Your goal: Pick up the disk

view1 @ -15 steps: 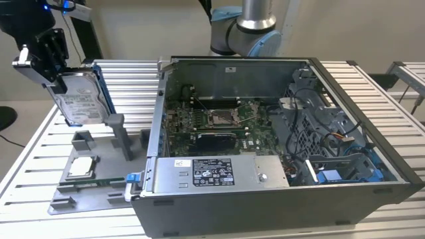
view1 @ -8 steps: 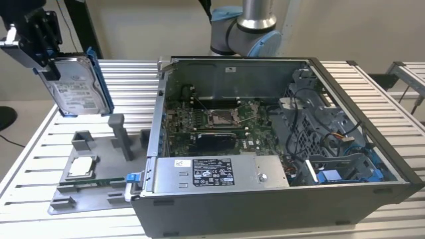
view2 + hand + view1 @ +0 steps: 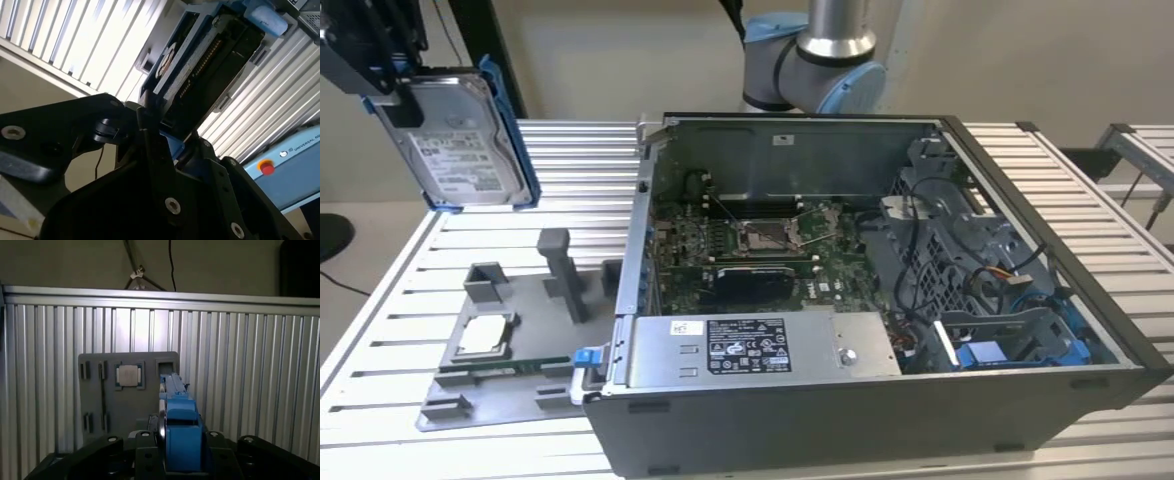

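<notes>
The gripper (image 3: 384, 88) has its jaws clamped on one short end of the disk (image 3: 460, 140), which sits edge-on between them. The disk's long axis runs straight out from the jaws, clear above the table (image 3: 480, 225). Beyond its far end lies the grey fixture tray (image 3: 125, 405), seemingly well apart.

Flat rectangular silver metal hard drive (image 3: 451, 140), white-labelled, blue plastic frame. Hangs upright, slightly tilted, aloft at the exterior view's left.
</notes>
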`<state>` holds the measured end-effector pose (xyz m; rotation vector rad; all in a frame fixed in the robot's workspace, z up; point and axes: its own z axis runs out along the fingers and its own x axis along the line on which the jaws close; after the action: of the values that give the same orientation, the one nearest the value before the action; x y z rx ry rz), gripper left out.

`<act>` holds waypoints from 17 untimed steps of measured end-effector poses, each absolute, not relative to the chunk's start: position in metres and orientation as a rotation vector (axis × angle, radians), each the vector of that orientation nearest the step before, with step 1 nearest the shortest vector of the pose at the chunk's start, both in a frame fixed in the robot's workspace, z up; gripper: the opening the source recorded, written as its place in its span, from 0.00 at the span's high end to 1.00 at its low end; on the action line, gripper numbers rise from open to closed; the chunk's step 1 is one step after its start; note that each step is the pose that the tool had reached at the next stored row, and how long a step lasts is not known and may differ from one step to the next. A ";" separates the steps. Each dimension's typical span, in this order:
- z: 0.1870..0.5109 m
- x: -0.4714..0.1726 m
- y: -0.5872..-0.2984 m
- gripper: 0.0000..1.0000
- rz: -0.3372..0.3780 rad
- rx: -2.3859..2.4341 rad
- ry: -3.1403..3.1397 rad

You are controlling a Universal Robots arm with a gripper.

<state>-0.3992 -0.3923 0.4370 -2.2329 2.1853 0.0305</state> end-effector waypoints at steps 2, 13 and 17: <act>0.446 -0.399 -0.392 1.00 0.030 -2.233 2.185; 0.493 -0.399 -0.392 1.00 0.030 -2.233 2.185; 0.493 -0.399 -0.392 1.00 0.029 -2.233 2.186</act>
<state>-0.3992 -0.3923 0.4932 -2.2332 2.1862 0.0290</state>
